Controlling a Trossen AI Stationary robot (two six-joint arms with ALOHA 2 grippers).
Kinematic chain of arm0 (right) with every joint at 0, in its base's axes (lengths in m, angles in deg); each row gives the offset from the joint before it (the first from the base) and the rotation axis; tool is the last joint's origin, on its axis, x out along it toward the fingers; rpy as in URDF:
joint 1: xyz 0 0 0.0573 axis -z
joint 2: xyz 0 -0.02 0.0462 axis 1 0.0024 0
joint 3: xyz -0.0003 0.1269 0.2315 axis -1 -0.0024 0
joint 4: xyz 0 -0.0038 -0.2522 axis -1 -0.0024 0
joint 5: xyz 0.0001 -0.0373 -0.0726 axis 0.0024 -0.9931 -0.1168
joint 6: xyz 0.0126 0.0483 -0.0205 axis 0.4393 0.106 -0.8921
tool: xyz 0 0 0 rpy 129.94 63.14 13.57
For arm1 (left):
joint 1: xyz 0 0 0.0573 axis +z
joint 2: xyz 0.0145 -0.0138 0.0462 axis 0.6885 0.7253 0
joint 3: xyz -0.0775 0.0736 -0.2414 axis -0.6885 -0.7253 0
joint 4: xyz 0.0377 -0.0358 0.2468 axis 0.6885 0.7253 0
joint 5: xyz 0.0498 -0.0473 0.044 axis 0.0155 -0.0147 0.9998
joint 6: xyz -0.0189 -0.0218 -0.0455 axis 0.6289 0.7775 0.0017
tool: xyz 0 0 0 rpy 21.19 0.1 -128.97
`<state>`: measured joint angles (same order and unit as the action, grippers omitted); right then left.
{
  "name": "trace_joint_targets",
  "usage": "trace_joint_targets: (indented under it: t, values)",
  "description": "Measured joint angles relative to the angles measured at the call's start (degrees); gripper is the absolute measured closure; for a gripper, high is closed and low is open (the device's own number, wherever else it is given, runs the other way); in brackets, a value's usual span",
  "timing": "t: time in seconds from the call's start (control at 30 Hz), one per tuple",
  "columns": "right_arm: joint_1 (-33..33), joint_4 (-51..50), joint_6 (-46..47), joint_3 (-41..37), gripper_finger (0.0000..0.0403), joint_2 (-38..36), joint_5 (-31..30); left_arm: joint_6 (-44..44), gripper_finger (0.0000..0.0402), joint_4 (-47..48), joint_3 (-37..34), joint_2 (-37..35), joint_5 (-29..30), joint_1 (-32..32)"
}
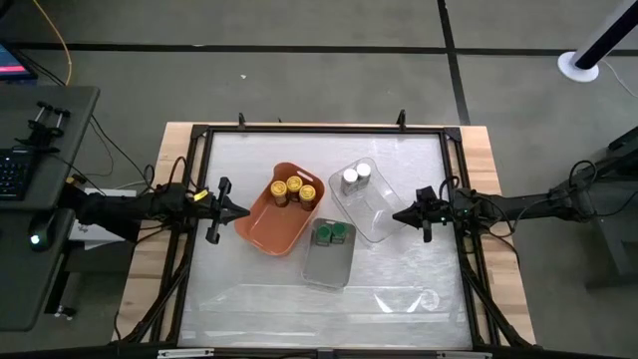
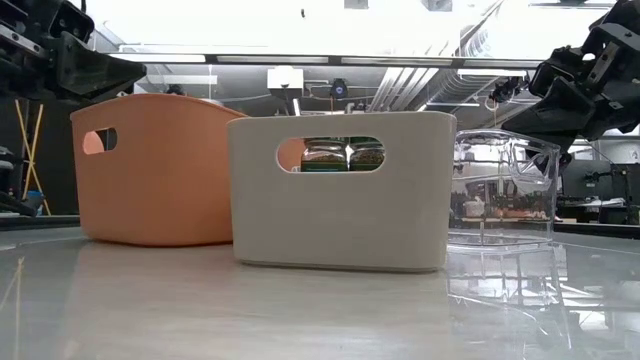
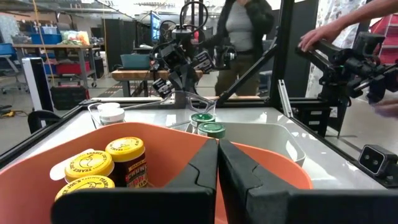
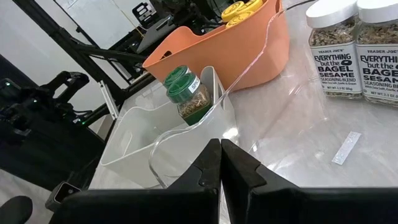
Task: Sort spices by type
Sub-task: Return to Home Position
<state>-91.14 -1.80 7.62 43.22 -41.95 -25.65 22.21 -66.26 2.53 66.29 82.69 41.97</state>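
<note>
we count three yellow-lidded jars (image 1: pixel 292 188) in orange tray (image 1: pixel 261 231), two green-lidded jars (image 1: pixel 331 234) in grey tray (image 1: pixel 329 267), two white-lidded jars (image 1: pixel 356 176) in clear tray (image 1: pixel 379 221), all mid counter (image 1: pixel 259 299), only right wrist view reads "EVERYTHING but the BAGEL SESAME", left gripper (image 1: pixel 244 211) and right gripper (image 1: pixel 397 214) flanking, pinched closed, empty

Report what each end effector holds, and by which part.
Nothing. The left end effector, by the orange bin, and the right end effector, by the clear tray, are both shut and empty.
</note>
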Motion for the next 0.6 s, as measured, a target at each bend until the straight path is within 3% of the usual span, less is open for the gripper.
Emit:
trace_joint_targets:
  t: [0.17, 0.43, 0.6]
  values:
    - [0.0, -3.6, -0.1, 0.0, 0.0402, -3.7, 1.7, 0.0, 0.0401, 0.0, 0.0, 0.0, 0.0, 0.0]
    - [0.0, -6.3, -1.9, 0.0, 0.0402, -19.2, 1.6, 0.0, 0.0401, 0.0, 0.0, 0.0, 0.0, 0.0]
    - [-0.3, -4.0, -8.5, -0.2, 0.0402, -19.3, 1.2, 0.0, 0.0401, -0.1, 0.0, 0.2, 0.2, 0.0]
